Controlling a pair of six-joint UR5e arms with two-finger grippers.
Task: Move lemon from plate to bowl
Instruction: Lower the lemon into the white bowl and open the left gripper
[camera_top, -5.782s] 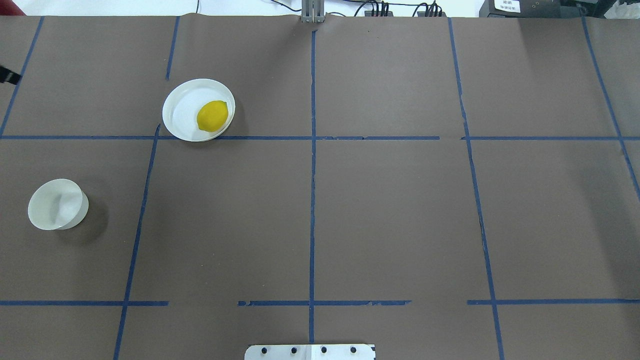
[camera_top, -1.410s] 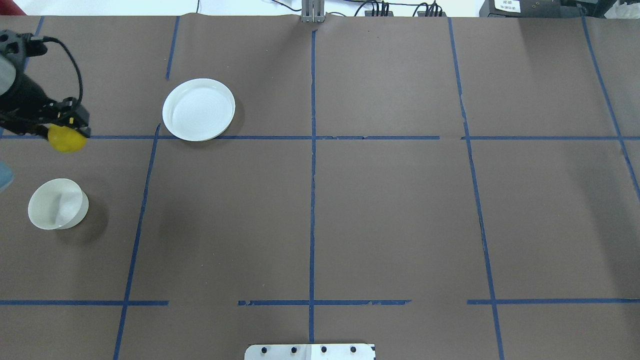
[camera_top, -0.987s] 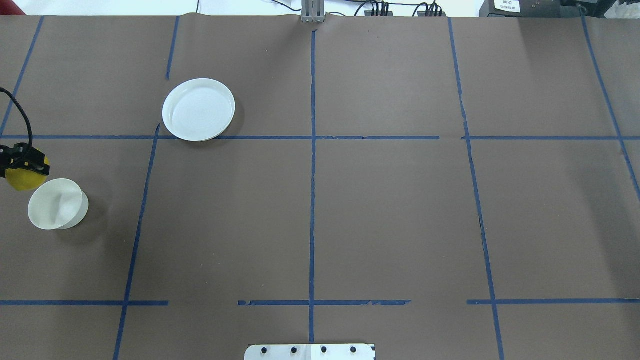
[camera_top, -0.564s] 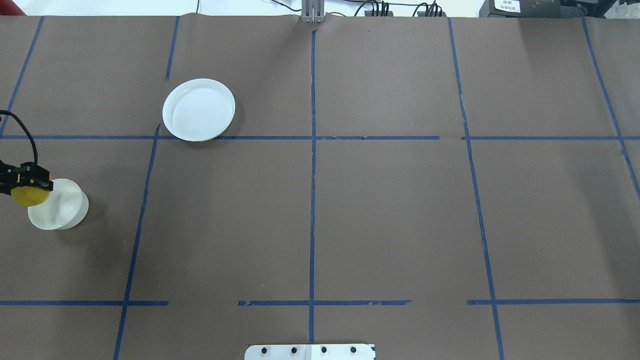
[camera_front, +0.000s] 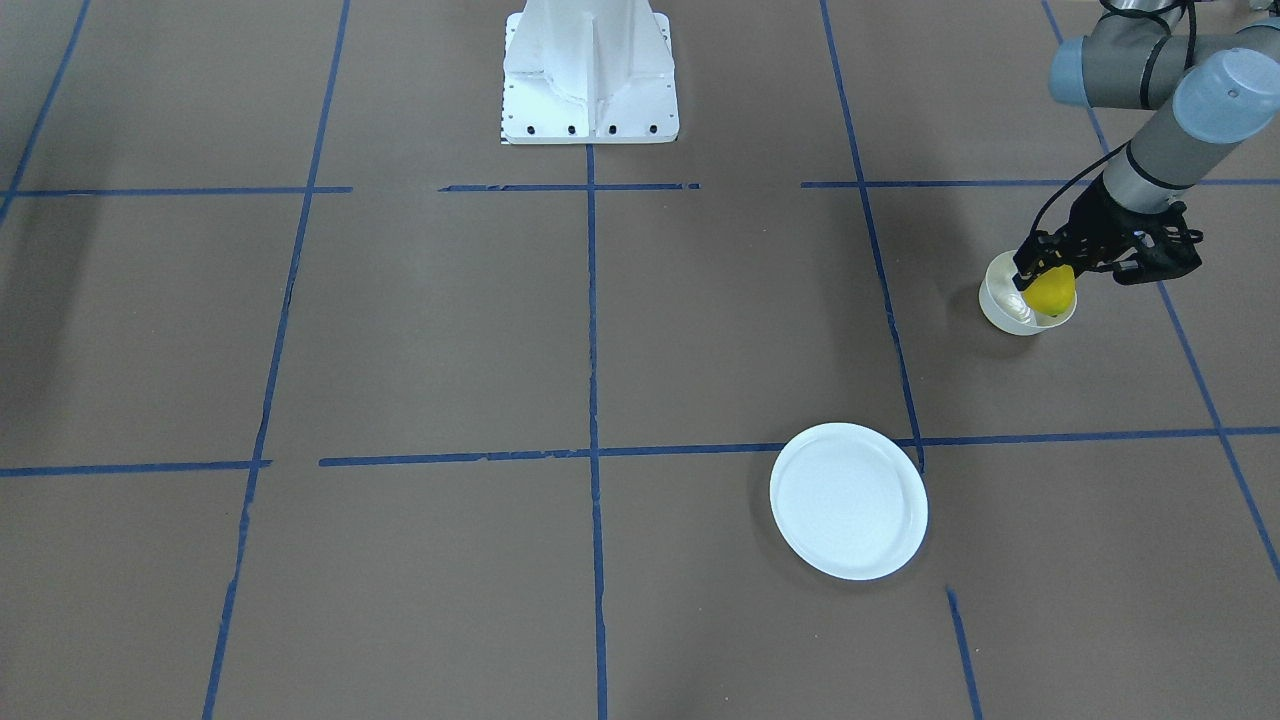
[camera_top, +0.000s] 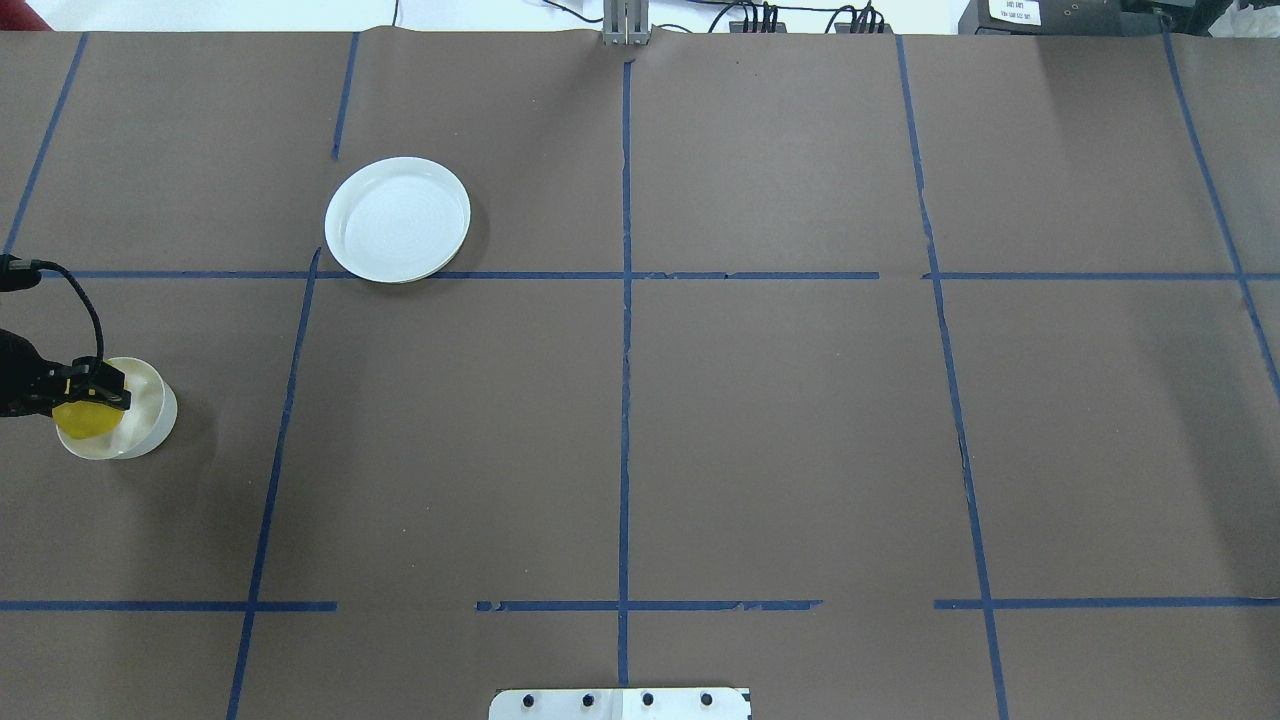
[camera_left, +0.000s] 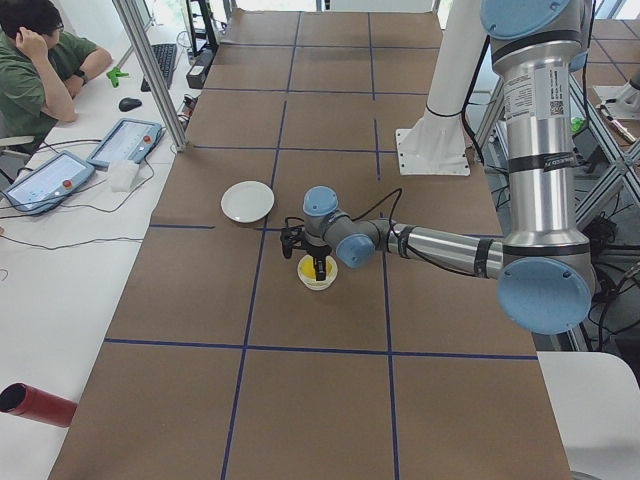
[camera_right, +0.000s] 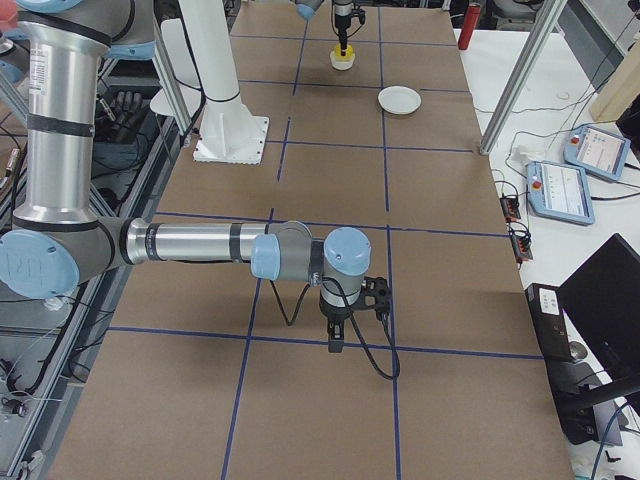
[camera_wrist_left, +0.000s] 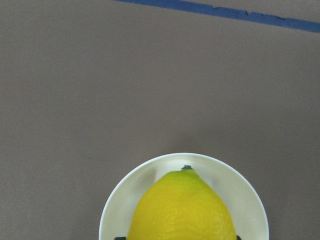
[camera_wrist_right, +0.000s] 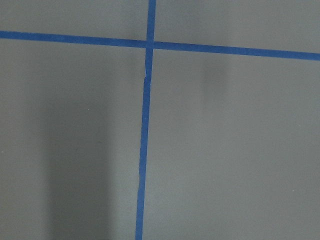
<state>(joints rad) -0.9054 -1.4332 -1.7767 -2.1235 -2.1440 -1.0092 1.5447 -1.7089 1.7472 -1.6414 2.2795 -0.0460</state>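
My left gripper (camera_top: 88, 408) is shut on the yellow lemon (camera_top: 86, 422) and holds it just over the small off-white bowl (camera_top: 145, 405) at the table's left edge. The front view shows the lemon (camera_front: 1050, 291) in the gripper (camera_front: 1046, 276) at the bowl's (camera_front: 1005, 305) mouth. The left wrist view shows the lemon (camera_wrist_left: 182, 207) centred over the bowl (camera_wrist_left: 252, 200). Whether the lemon touches the bowl I cannot tell. The flat white plate (camera_top: 398, 220) is empty, also in the front view (camera_front: 848, 500). My right gripper (camera_right: 335, 340) shows only in the exterior right view, so I cannot tell its state.
The robot's white base (camera_front: 590, 70) stands at the table's near middle. Blue tape lines (camera_top: 625, 300) cross the brown table cover. An operator (camera_left: 40, 60) sits beside the table with tablets (camera_left: 125, 142). A red cylinder (camera_left: 40, 405) lies off the table's edge.
The lemon lay on the plate; my left gripper has carried it left and toward the robot, and now holds it over the bowl. The plate is empty.
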